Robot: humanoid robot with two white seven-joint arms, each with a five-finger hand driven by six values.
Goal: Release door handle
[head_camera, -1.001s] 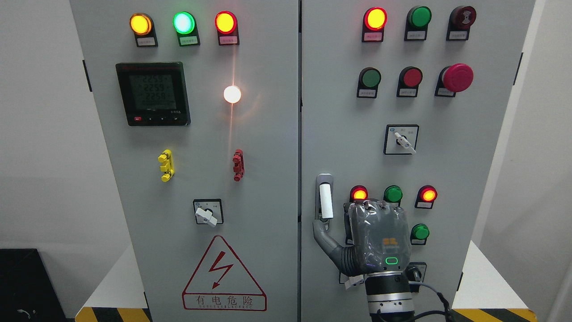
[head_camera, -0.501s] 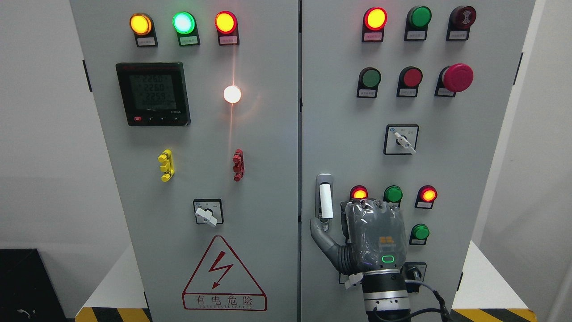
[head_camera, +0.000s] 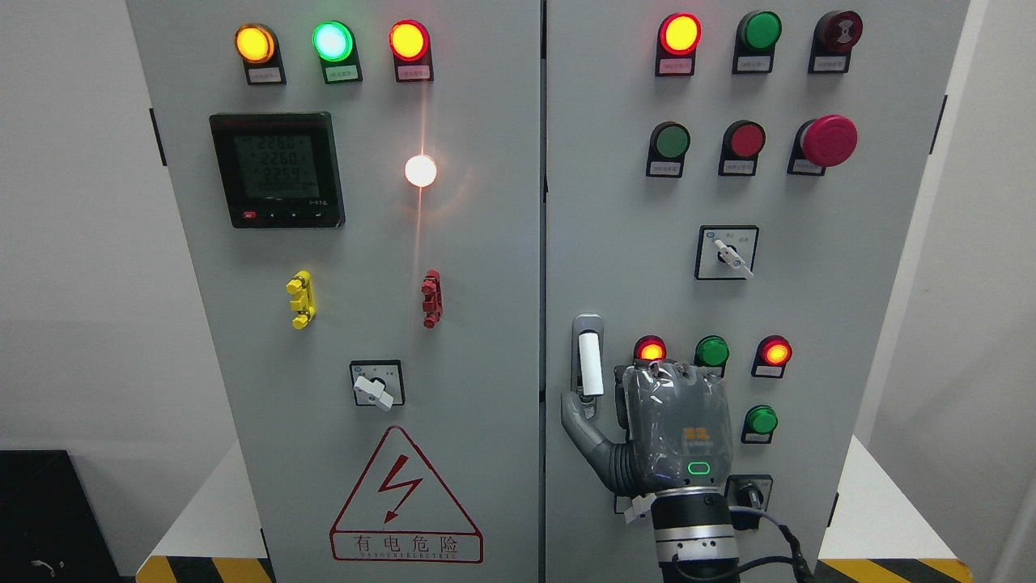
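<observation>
The single head view faces the grey cabinet [head_camera: 453, 267] squarely and close, looking slightly downward from above.

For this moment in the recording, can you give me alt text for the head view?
The robot's right hand is raised against the right door of a grey electrical cabinet, its thumb just below the white door handle and not gripping it. Both doors are shut, with lit red, green and amber lamps, a meter and switches.
</observation>
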